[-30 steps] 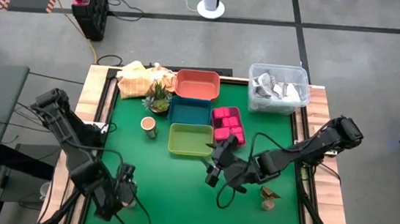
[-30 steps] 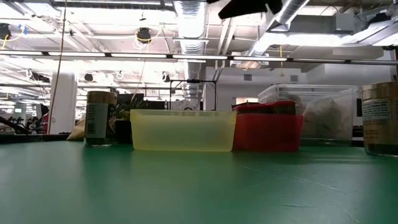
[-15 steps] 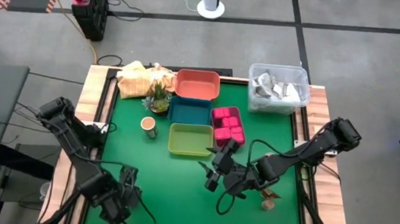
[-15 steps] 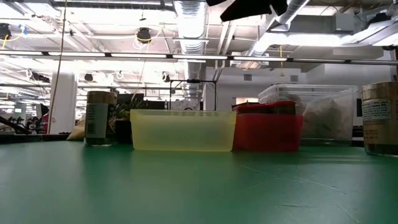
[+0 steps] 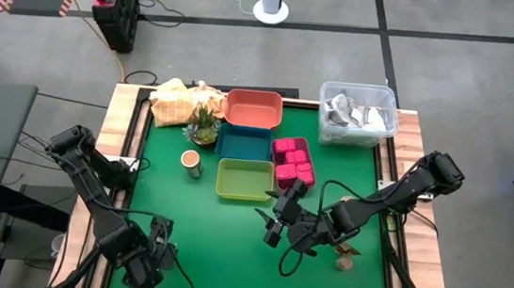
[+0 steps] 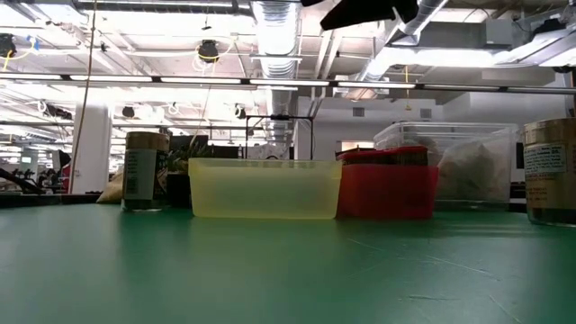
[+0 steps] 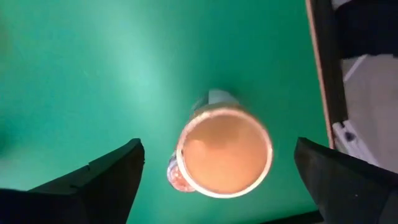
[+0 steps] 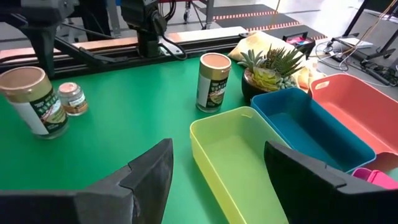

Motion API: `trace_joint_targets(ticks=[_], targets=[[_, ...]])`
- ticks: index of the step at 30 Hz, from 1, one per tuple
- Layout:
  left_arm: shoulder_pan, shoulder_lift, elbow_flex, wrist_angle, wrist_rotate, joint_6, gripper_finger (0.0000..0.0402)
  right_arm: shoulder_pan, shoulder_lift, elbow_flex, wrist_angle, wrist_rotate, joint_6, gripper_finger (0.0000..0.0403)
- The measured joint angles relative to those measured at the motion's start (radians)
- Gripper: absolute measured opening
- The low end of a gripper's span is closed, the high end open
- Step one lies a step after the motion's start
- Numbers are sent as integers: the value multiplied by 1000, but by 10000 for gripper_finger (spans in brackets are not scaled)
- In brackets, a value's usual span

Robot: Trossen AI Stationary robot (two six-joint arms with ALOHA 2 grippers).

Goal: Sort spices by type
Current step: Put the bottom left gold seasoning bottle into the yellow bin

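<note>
**Jar (image 7: 224,149) pick, near-left corner: pre-grasp**

Stands upright on desk (image 5: 228,245), close to its left edge, tiny jar (image 7: 172,177) just beside or touching; cannot tell which. Hanging straight above: left tool (image 5: 147,258), fingers (image 7: 112,171) spread wide either side, clear of jar. Reads as approach step of a grasp, nothing held.

Next move, by judgement: drop down centred on jar, stay off tiny jar, pinch the body, carry to a tray. Risk: knocking tiny jar over.

Second jar (image 5: 190,160) near plant (image 5: 204,130), left of yellow tray (image 5: 244,181), unsorted. Magenta blocks (image 5: 293,159) grouped right of blue tray (image 5: 243,143).

Right tool (image 5: 274,229) waiting near yellow tray, spread, empty.
</note>
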Motion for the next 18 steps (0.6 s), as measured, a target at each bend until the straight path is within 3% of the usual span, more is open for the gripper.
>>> trace_joint_targets(ticks=[13,18], targets=[[-6,0,-138,92,3,-11,399,-1,0,0,1,-1,7,279],[16,0,-161,127,-3,2,371,-1,0,0,0,-1,7,279]])
